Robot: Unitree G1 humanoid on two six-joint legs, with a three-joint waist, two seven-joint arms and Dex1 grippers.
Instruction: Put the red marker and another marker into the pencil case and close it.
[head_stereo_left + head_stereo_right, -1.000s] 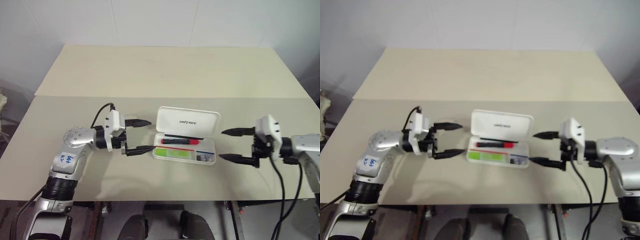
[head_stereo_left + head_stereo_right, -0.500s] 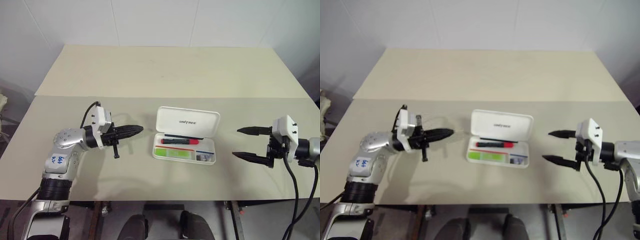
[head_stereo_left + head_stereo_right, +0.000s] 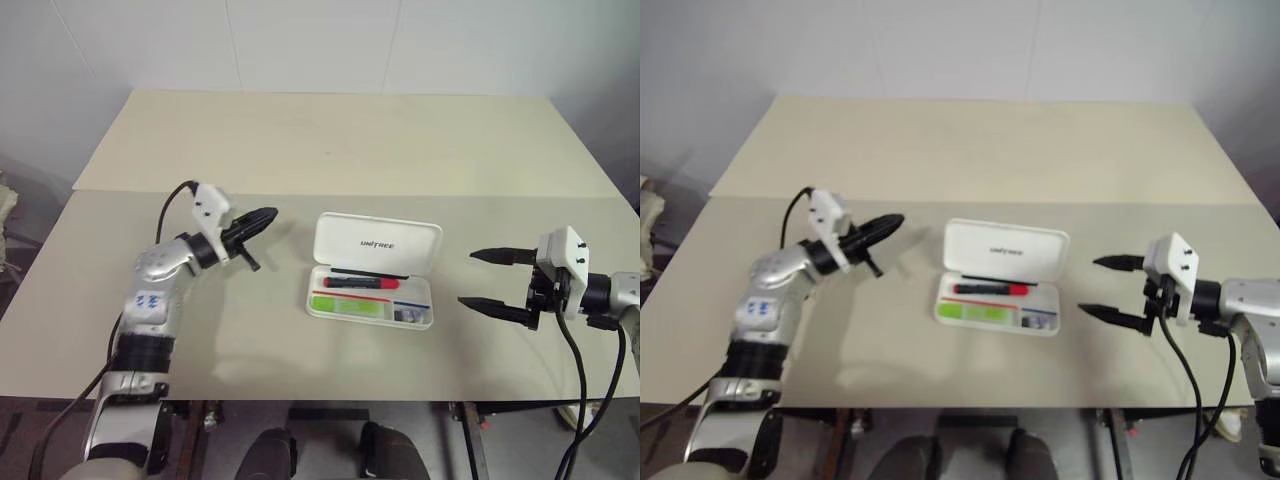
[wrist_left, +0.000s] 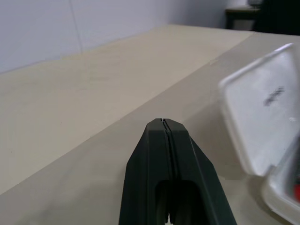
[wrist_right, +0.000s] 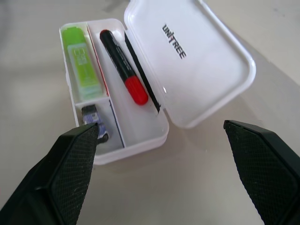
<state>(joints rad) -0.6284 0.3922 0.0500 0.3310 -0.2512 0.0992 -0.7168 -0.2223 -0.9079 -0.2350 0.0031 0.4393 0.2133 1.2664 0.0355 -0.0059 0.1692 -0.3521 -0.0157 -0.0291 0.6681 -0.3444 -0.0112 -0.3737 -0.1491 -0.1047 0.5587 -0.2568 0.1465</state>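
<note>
Right wrist view: the pencil case (image 5: 187, 61), glossy, rigid, likely slippery, is best pushed at its lid's free edge; beside it, right gripper (image 5: 174, 176) wide.

The left arm reached up from the bottom and bent at the elbow. Its left gripper (image 3: 262, 217) pointed forward and toward the middle, about level. The two black fingers (image 4: 164, 140) were pressed flat together — no gap showed between them, and nothing was held. A black cable looped over the left wrist.

The right arm came in from the right side, low and stretched out. Its right gripper (image 3: 490, 279) pointed toward the middle and tipped down a little. The two black fingers (image 5: 75, 154) stood wide apart — one farther back, one nearer — with nothing between them. Black cables hung down from the right wrist.
</note>
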